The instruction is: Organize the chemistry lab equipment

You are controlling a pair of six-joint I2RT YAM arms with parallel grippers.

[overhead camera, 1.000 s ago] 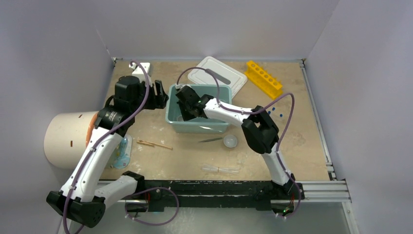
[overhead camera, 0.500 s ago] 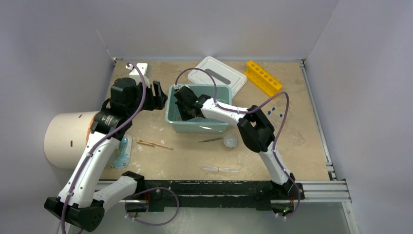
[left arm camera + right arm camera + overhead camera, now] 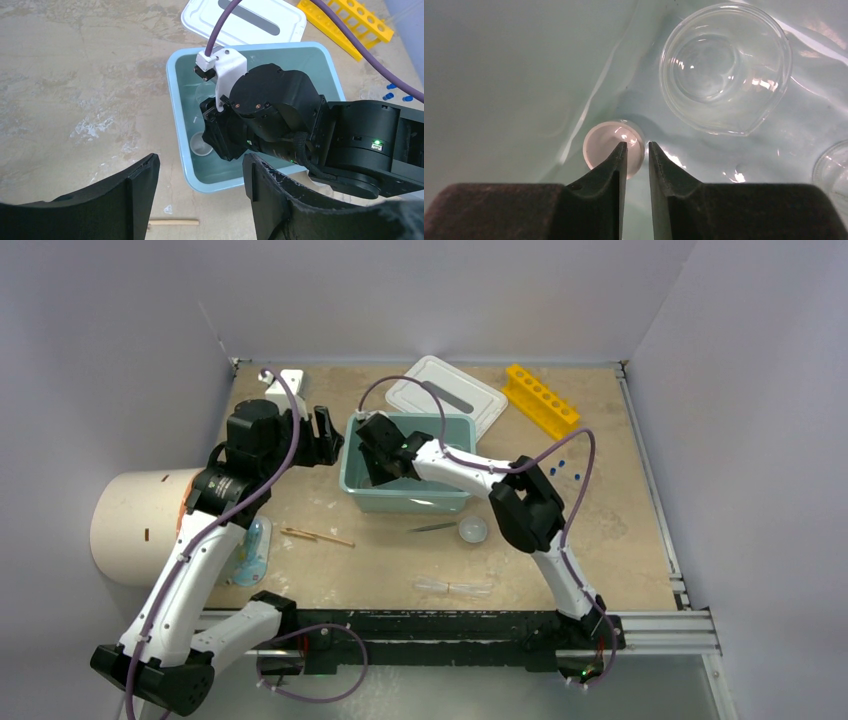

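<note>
My right gripper (image 3: 378, 468) reaches down inside the teal tub (image 3: 455, 502). In the right wrist view its jaws (image 3: 637, 146) stand a narrow gap apart, straddling the rim of a tiny white bowl (image 3: 601, 142) that lies on the tub floor. A clear glass dish (image 3: 724, 65) lies beyond it. The left wrist view shows the same bowl (image 3: 200, 145) under the right gripper. My left gripper (image 3: 330, 435) hovers open and empty just left of the tub. Tweezers (image 3: 433, 527), another small bowl (image 3: 472, 530), clear tubes (image 3: 455, 587), wooden sticks (image 3: 316, 535), a squeeze bottle (image 3: 252, 550) and blue pieces (image 3: 565, 468) lie on the table.
The white lid (image 3: 445, 395) lies behind the tub and a yellow rack (image 3: 541, 400) at the back right. The big cream cylinder (image 3: 135, 525) stands at the left edge. A second clear dish (image 3: 834, 165) shows at the right edge of the tub floor.
Over the last second my right gripper shifted slightly left inside the tub and my left arm drew back a little. Both have barely moved in the last half second.
</note>
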